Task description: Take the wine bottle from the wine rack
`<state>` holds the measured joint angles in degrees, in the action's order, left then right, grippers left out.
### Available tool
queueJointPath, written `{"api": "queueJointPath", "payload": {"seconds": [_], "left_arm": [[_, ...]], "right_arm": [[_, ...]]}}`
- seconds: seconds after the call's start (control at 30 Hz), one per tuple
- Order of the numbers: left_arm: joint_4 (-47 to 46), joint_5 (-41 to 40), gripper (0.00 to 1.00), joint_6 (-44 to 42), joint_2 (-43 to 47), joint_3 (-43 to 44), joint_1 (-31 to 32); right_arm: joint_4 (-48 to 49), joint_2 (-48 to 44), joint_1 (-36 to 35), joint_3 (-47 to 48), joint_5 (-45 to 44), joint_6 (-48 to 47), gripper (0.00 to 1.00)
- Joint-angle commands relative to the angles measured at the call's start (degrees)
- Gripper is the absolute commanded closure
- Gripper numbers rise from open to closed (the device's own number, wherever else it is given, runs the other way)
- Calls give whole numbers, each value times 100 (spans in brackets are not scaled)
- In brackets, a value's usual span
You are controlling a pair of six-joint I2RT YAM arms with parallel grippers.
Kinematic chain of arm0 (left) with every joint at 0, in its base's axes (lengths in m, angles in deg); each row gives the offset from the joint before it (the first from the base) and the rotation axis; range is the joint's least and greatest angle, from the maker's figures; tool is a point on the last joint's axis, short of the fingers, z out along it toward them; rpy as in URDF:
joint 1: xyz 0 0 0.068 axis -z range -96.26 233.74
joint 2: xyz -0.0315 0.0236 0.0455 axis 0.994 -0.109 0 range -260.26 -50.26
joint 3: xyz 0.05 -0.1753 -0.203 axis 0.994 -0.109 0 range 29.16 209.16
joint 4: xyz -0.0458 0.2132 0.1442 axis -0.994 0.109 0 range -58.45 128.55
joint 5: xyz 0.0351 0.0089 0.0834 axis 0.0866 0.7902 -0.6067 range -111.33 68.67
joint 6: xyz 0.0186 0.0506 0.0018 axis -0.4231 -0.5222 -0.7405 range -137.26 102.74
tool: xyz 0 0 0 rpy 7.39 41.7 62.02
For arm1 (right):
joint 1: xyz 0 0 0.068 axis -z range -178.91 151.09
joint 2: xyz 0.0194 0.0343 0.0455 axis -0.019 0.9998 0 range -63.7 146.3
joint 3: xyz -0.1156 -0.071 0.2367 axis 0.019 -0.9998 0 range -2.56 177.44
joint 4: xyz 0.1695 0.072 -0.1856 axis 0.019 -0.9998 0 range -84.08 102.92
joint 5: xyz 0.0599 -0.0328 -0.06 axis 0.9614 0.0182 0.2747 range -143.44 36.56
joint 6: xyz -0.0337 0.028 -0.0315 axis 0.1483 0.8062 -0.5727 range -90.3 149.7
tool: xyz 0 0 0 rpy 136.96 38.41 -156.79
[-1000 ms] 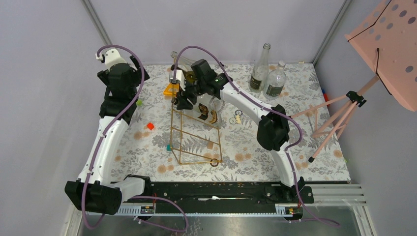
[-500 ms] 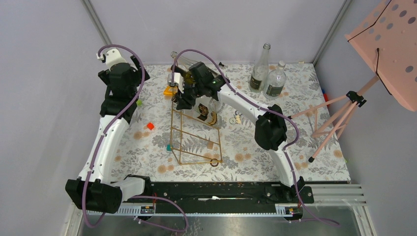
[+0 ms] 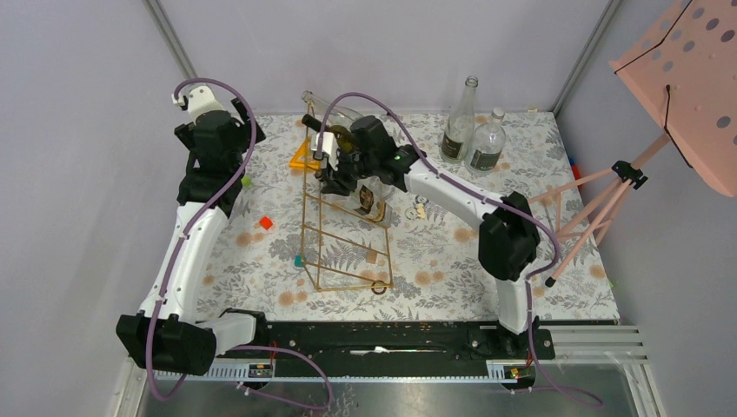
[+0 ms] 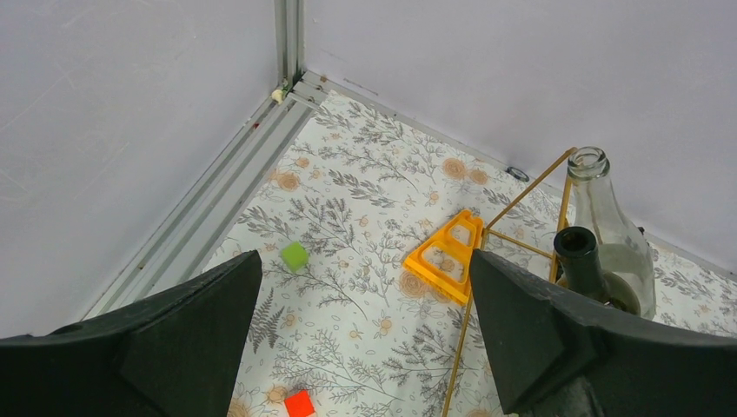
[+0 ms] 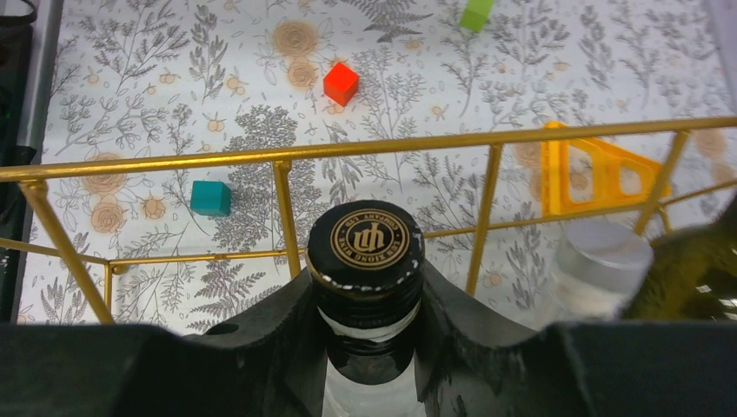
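The gold wire wine rack [image 3: 346, 239] stands mid-table. A clear wine bottle [image 3: 370, 203] with a black and gold label lies slanted at its top. My right gripper [image 3: 335, 181] is shut on this bottle's neck. In the right wrist view the black cap [image 5: 369, 240] sticks out just past the right gripper [image 5: 369, 326], with gold rungs [image 5: 348, 148] beyond. Three more bottles rest on the rack: two clear ones [image 4: 608, 221] and a dark one [image 4: 580, 256]. My left gripper [image 3: 222, 130] hangs open at the back left, away from the rack, and its fingers [image 4: 178, 334] hold nothing.
Two bottles [image 3: 459, 129] stand at the back right. An orange triangle [image 3: 303, 157] lies at the rack's left side. Small cubes lie about: green [image 4: 295, 255], red [image 3: 266, 223], teal [image 5: 211, 198]. A pink music stand [image 3: 682, 65] on a tripod [image 3: 600, 204] is on the table's right side.
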<state>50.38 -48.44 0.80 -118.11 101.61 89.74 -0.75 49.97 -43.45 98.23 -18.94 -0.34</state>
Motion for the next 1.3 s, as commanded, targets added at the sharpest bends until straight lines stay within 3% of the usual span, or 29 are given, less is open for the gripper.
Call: {"api": "queueJointPath", "payload": {"seconds": [0.0, 0.37, 0.67, 0.93, 1.27], "left_arm": [[-291, 416, 1, -55, -26, 19, -29], [-450, 1884, 1, -225, -186, 92, 34], [-354, 2544, 1, -475, -402, 244, 521], [-112, 2532, 2, -674, -724, 421, 1285], [-14, 2430, 2, -726, -875, 496, 1562]], "right_arm": [[1308, -974, -19, -239, -382, 638, 100], [1124, -1579, -11, -482, -1468, 1194, 100], [1008, -2141, 16, -837, -2513, 1625, 100], [483, -2619, 315, -1101, -3638, 2058, 100], [-90, -2771, 1550, -1045, -4166, 2621, 100]]}}
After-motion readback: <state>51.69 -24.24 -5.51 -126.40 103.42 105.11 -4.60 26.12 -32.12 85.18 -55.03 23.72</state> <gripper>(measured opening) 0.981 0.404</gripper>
